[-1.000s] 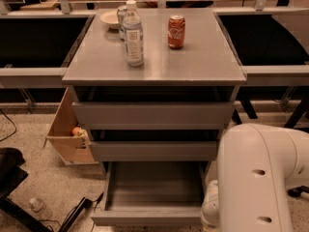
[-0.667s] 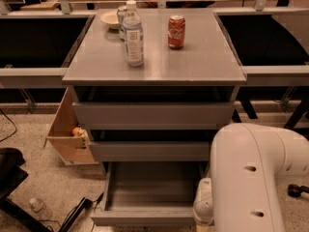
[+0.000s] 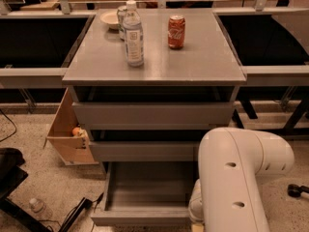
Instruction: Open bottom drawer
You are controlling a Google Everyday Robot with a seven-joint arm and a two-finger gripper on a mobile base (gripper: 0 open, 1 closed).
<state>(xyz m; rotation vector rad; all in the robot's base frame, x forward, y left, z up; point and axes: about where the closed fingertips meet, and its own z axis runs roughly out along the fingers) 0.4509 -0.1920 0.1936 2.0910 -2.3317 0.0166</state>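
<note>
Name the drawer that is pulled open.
The bottom drawer: its grey interior shows, while the middle drawer and top drawer show only fronts. The tool is hidden behind the white arm, lower right.

On your desk [image 3: 203, 62] a clear water bottle [image 3: 133, 33] stands upright toward the left. A red Coca-Cola can [image 3: 176, 32] stands upright to its right, apart from it. A pale bowl [image 3: 110, 19] sits at the back left corner. On the speckled floor [image 3: 43, 178] just left of the desk you have a tilted, open cardboard box [image 3: 65, 141] holding something orange [image 3: 76, 130]. A small plastic bottle [image 3: 36, 206] lies at lower left.
</note>
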